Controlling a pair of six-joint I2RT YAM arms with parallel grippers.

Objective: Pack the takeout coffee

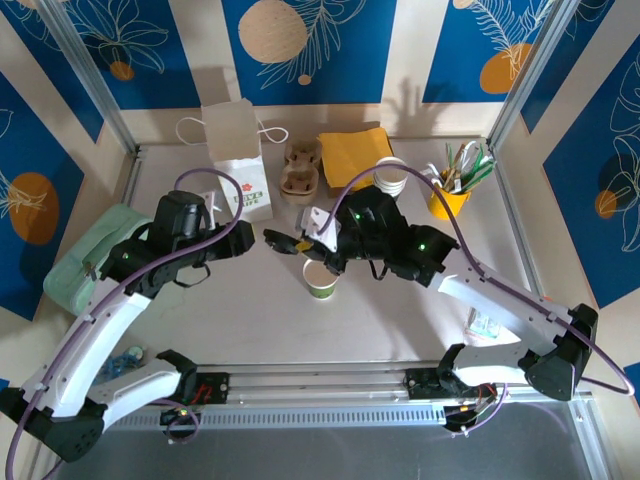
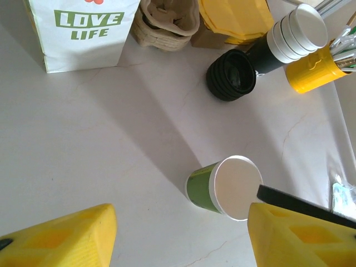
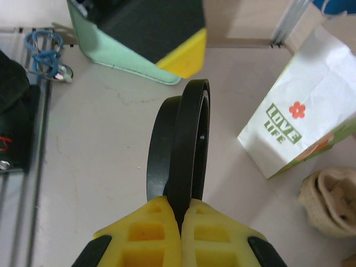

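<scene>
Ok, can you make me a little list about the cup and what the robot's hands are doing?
cup: green paper cup, upright on the table, no lid on
lid: black lid, pinched edge-on in the right gripper
left gripper: open, holding nothing, cup well below it
bag: white paper bag, standing at the back
spares: stack of black lids, stack of cups
packed: not yet

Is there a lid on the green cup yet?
No, the green cup stands open, its white inside showing, while the right gripper pinches a black lid by its rim.
</scene>
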